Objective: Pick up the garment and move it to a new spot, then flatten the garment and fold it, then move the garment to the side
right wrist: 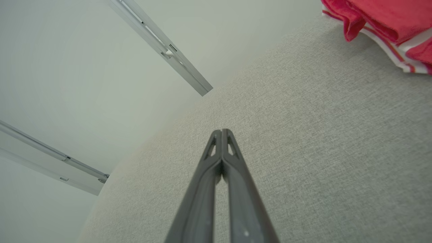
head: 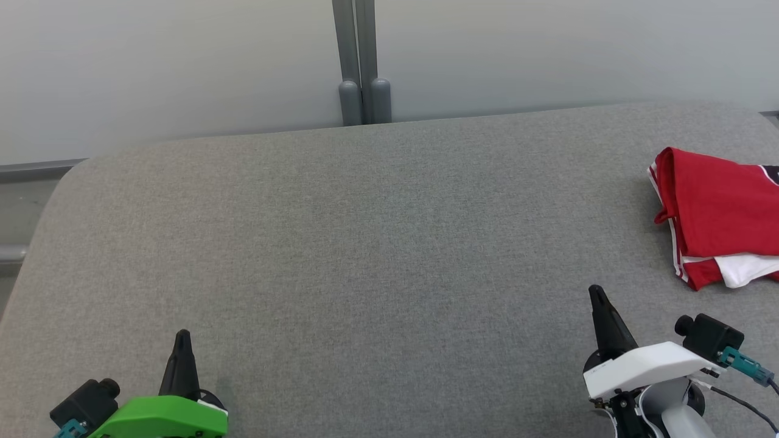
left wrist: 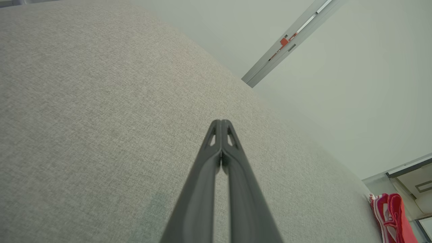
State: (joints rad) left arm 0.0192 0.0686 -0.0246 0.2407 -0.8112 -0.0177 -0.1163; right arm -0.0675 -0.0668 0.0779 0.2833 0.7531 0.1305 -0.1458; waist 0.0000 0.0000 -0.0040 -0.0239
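Observation:
A red garment (head: pixel 718 213) with white trim lies folded at the far right of the grey fabric surface (head: pixel 365 243), running off the head view's right edge. It also shows as a red and white bundle (left wrist: pixel 391 216) at the left wrist view's lower right, and as red cloth (right wrist: pixel 388 23) at the right wrist view's top right. My left gripper (head: pixel 182 336) is at the lower left, shut and empty, its fingertips (left wrist: pixel 221 122) pressed together. My right gripper (head: pixel 596 292) is at the lower right, shut and empty (right wrist: pixel 221 131), short of the garment.
A pale wall with a grey vertical post (head: pixel 360 61) stands behind the surface's far edge. The surface's rounded left corner (head: pixel 67 182) drops off to a floor strip. The wide middle of the grey surface is bare fabric.

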